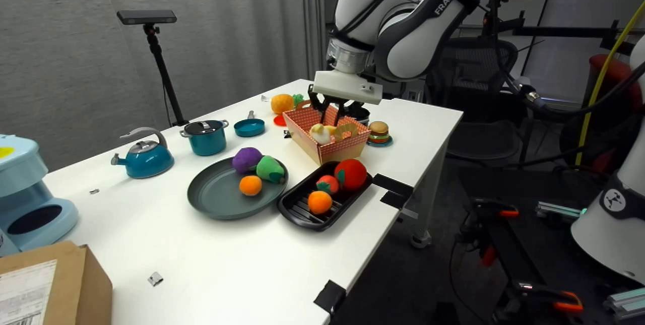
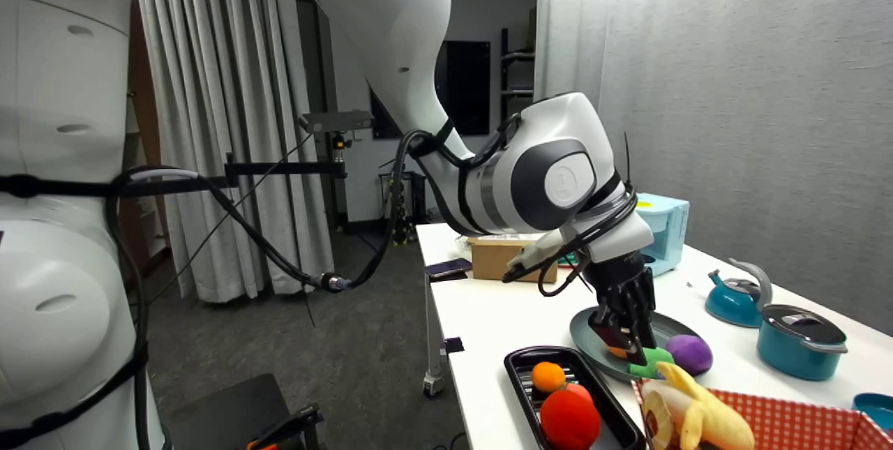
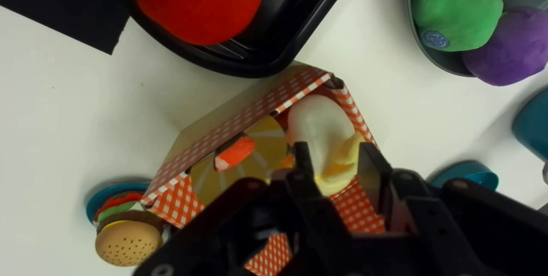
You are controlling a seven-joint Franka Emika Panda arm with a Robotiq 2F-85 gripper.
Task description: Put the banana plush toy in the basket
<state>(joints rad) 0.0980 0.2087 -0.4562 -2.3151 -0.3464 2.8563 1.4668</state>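
The banana plush toy (image 1: 319, 134), pale at one end with yellow peel flaps, lies inside the basket (image 1: 343, 150). The basket has tan outer walls and a red-and-white checked lining. In an exterior view the toy (image 2: 708, 416) rests at the end of the basket (image 2: 788, 414) near the black tray, its yellow part rising above the rim. My gripper (image 1: 330, 119) is above the basket. In the wrist view its fingers (image 3: 334, 149) are apart, with the toy (image 3: 320, 120) and checked lining (image 3: 361, 214) visible through the gap. My gripper (image 2: 638, 349) looks apart from the toy.
A black tray (image 1: 297, 216) with red and orange toys stands beside the basket. A dark round plate (image 1: 214, 199) holds purple, green and orange toys. A toy burger (image 1: 379, 131), a teal pot (image 1: 207, 141), a kettle (image 1: 148, 159) and a pumpkin (image 1: 282, 104) are around.
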